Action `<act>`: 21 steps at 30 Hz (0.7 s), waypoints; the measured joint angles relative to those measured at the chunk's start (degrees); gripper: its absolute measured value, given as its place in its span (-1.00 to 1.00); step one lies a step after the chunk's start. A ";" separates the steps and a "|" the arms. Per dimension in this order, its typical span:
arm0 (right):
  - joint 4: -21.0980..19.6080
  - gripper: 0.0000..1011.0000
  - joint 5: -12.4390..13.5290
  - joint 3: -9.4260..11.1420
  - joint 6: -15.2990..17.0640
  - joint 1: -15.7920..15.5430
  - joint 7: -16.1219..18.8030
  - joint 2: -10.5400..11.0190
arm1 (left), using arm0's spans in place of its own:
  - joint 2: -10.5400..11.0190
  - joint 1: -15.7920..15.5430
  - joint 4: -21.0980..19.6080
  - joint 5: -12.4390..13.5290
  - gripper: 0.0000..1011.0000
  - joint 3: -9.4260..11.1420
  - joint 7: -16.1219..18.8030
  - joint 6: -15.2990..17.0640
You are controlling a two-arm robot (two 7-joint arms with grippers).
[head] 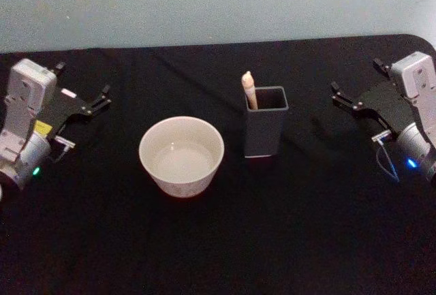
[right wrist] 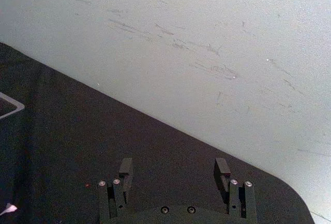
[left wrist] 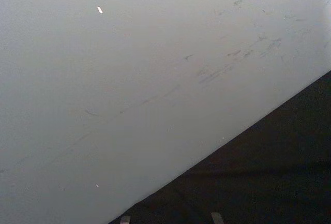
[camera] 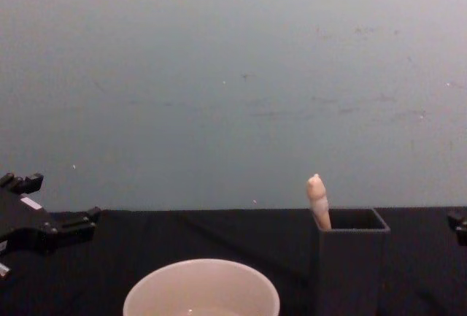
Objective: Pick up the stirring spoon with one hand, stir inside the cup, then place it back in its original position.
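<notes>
The stirring spoon point(head: 249, 89) stands in the dark grey square holder point(head: 266, 131) at the middle of the black table, with its pale knobby handle point(camera: 317, 199) poking out at the holder's left corner; its stem and bowl are hidden inside. The cream-white cup point(head: 181, 155) sits to the left of the holder point(camera: 350, 257) and a little nearer me. My left gripper point(head: 83, 80) hovers open at the far left, well away from the cup point(camera: 201, 287). At the far right my right gripper point(head: 356, 77) is open too, its fingers point(right wrist: 125, 168) spread with nothing between them.
A pale grey-blue wall point(camera: 233, 75) rises right behind the table's far edge. The black cloth point(head: 218, 240) covers the whole table, with a rounded corner at the back right. There is free room in front of the cup and between each gripper and the two vessels.
</notes>
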 joint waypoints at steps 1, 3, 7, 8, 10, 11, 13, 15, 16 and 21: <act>0.00 0.98 0.00 0.00 0.00 0.00 0.00 0.00 | 0.00 0.00 0.00 0.00 0.98 0.00 0.00 0.00; 0.00 0.98 0.00 0.00 0.00 0.00 0.00 0.00 | 0.00 0.00 0.00 0.00 0.98 0.00 0.00 0.00; 0.00 0.98 0.00 0.00 0.00 0.00 0.00 0.00 | 0.00 0.00 0.00 0.00 0.98 0.00 0.00 0.00; 0.00 0.98 0.00 0.00 0.00 0.00 0.00 0.00 | 0.00 0.00 0.00 0.00 0.98 0.00 0.00 0.00; 0.00 0.98 0.00 0.00 0.00 0.00 0.00 0.00 | 0.00 0.00 0.00 0.00 0.98 0.00 0.00 0.00; 0.00 0.98 0.00 0.00 0.00 0.00 0.00 0.00 | 0.00 0.00 0.00 0.00 0.98 0.00 0.00 0.00; 0.00 0.98 0.00 0.00 0.00 0.00 0.00 0.00 | 0.00 0.00 0.00 0.00 0.98 0.00 0.00 0.00; 0.00 0.98 0.00 0.00 0.00 0.00 0.00 0.00 | 0.00 0.00 0.00 0.00 0.98 0.00 0.00 0.00; 0.00 0.98 0.00 0.00 0.00 0.00 0.00 0.00 | 0.00 0.00 0.00 0.00 0.98 0.00 0.00 0.00; 0.00 0.98 0.00 0.00 0.00 0.00 0.00 0.00 | 0.00 0.00 0.00 0.00 0.98 0.00 0.00 0.00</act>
